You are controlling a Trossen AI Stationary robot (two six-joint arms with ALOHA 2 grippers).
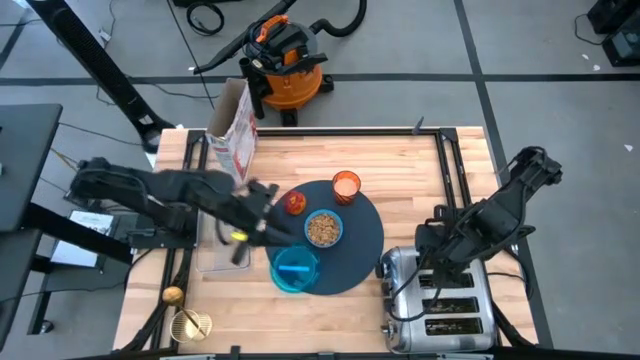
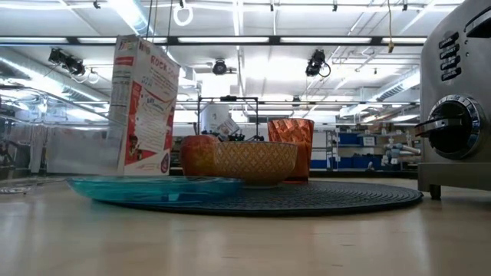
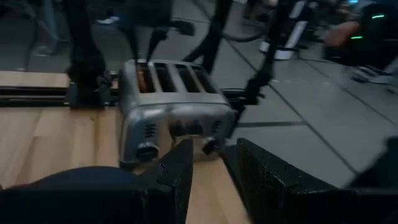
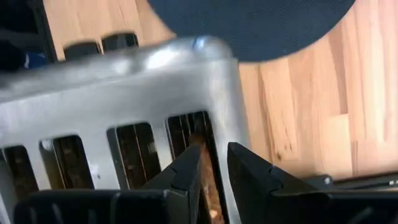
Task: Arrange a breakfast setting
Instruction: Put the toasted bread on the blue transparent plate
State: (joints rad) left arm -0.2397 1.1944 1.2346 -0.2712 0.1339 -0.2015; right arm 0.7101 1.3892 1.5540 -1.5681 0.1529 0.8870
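Note:
On the dark blue round mat (image 1: 358, 250) sit a bowl of cereal (image 1: 322, 228), a red apple (image 1: 295, 202) and an orange cup (image 1: 346, 186). A teal dish (image 1: 294, 268) lies on the mat's near left rim. My left gripper (image 1: 262, 222) hovers by the apple, pointing level toward the toaster (image 3: 174, 106). In its wrist view it (image 3: 211, 149) is open and nothing shows between the fingers. My right gripper (image 4: 214, 155) points down over the toaster (image 1: 440, 300), part open above a brown slice of toast (image 4: 207, 186). My right gripper has nothing between its two fingers, coming from above and pointing down. The slice stands upright, and its lower part is in the toaster's slot (image 4: 189, 134) nearest the mat.
A cereal box (image 1: 232, 130) stands at the table's far left. Gold things (image 1: 185, 318) sit at the near left corner. The toaster fills the near right corner. Bare wood lies along the far edge (image 1: 400, 150) and in front of the mat (image 2: 245, 238).

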